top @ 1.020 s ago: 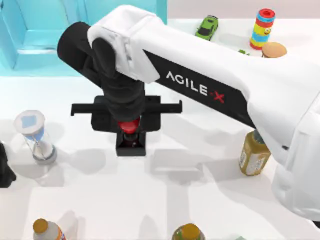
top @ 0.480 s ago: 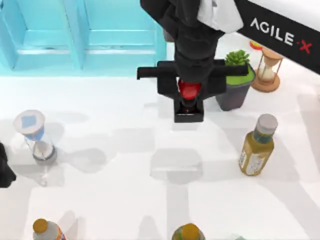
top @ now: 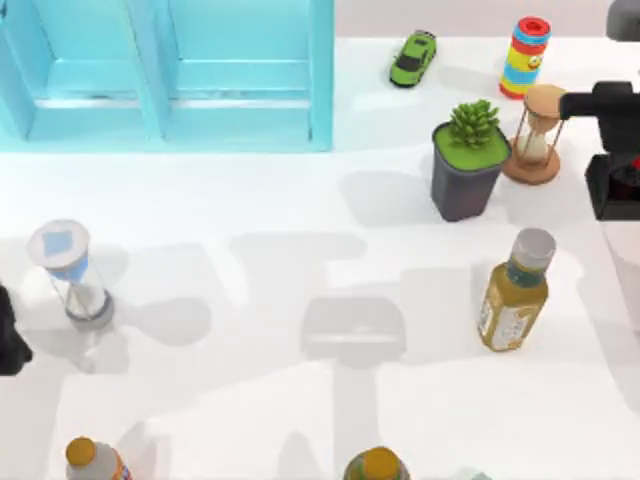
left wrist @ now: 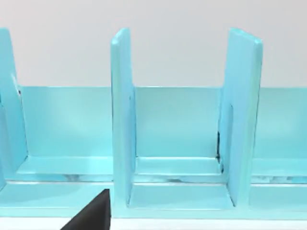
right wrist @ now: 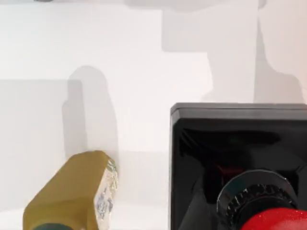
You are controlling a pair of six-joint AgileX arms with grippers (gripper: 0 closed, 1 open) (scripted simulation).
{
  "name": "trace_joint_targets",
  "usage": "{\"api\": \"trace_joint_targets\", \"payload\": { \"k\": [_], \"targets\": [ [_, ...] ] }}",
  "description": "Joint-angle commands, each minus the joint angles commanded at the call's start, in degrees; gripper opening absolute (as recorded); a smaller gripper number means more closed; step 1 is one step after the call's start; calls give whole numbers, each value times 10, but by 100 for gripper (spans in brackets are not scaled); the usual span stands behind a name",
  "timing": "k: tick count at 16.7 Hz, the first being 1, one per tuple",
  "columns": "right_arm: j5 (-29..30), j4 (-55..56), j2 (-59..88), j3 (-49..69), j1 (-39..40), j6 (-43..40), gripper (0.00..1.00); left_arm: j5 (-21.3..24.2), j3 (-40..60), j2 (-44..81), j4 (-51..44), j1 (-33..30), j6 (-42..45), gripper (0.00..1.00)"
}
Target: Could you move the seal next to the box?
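right gripper [top: 622, 180] at the top view's right edge, jaws gripping the seal [top: 612, 192] | seal off beside the wooden hourglass [top: 537, 135], well apart from the blue box [top: 165, 75] at upper left | left arm [top: 10, 335] parked at left edge; can't tell its jaws

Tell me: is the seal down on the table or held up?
Held up, it seems: the seal is in the right pincer at the table's right edge, with its black base showing above the surface.
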Motion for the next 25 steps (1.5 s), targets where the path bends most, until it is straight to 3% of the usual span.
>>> {"api": "trace_joint_targets", "payload": {
  "k": [5,10,19,24,25],
  "targets": [
    [-20,9,-74,-77,-68,-70,0,0,0,0,0,0,0,100],
    [-18,10,-72,-78,-66,-68,0,0,0,0,0,0,0,100],
    [-19,144,-52,-186,-67,-68,0,0,0,0,0,0,0,100],
    [-19,153,-48,-195,-67,-68,0,0,0,0,0,0,0,100],
    [-19,153,-48,-195,-67,-68,8,0,0,0,0,0,0,100]
  ]
}}
